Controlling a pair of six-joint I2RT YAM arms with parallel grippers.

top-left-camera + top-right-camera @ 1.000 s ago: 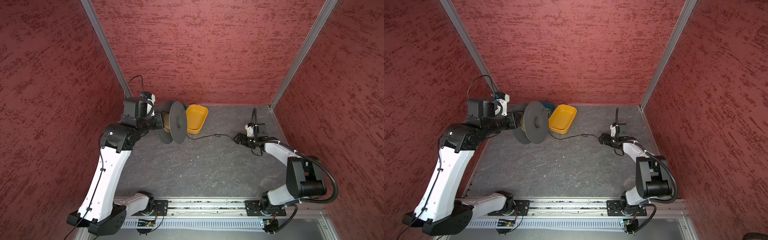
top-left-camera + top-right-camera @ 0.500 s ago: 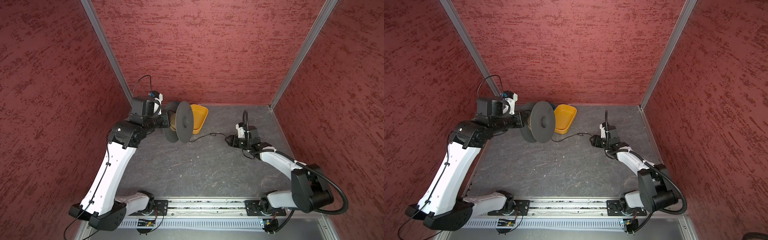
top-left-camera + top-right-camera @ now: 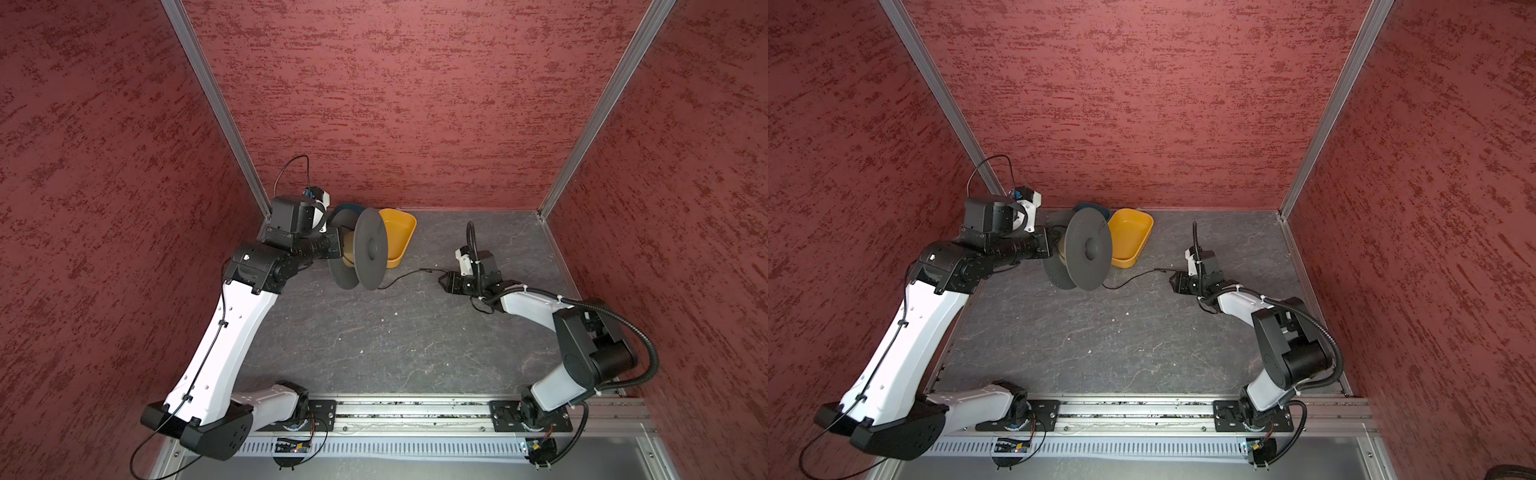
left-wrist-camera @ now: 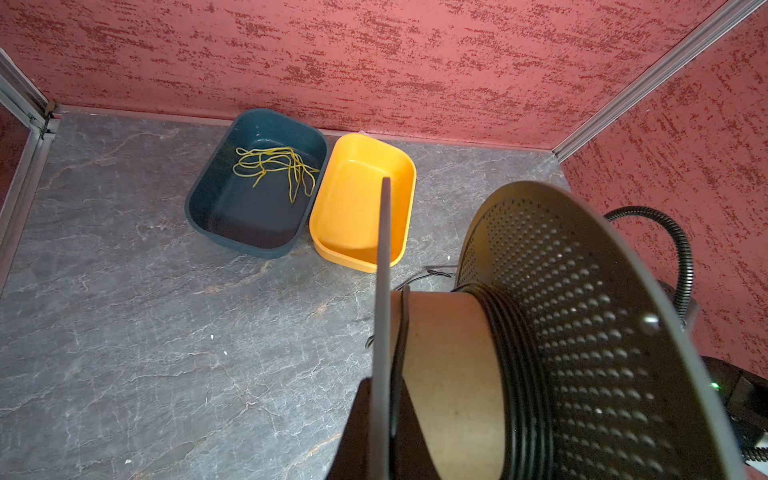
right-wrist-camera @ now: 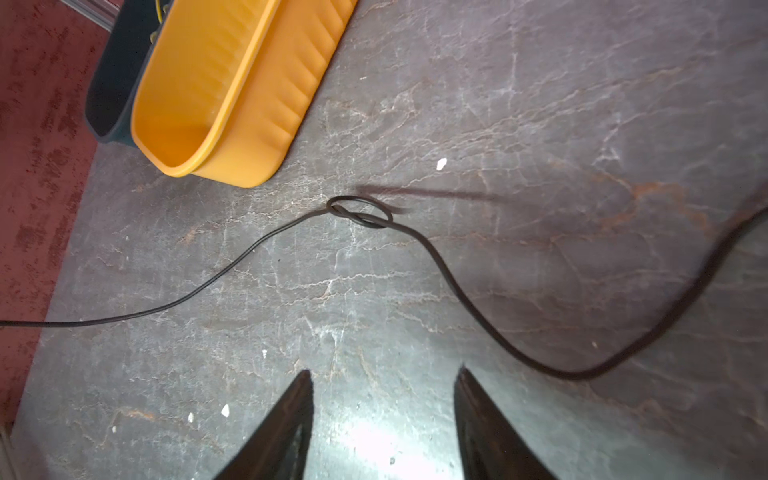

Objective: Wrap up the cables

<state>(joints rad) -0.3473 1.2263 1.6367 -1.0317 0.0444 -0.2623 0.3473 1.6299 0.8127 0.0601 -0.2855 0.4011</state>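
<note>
One spool (image 3: 371,249); one knotted cable (image 5: 353,217); one blue tub (image 4: 249,224); one yellow tub (image 4: 357,216).

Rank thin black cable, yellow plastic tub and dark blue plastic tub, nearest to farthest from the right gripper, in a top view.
1. Thin black cable, just ahead of the right gripper.
2. Yellow plastic tub, farther back.
3. Dark blue plastic tub, beyond the yellow.

We see a thin black cable (image 5: 353,217) crossing a grey bench (image 3: 374,340) veined with pale and rusty cracks. The spool (image 4: 582,332) shows black flanges dotted with rows of holes around a tan core. The orange-yellow tray (image 4: 357,208) sits bright beside the dark teal tray (image 4: 249,216) holding yellow-green strands (image 4: 274,164). The walls (image 3: 415,83) are red with darker streaks.
</note>
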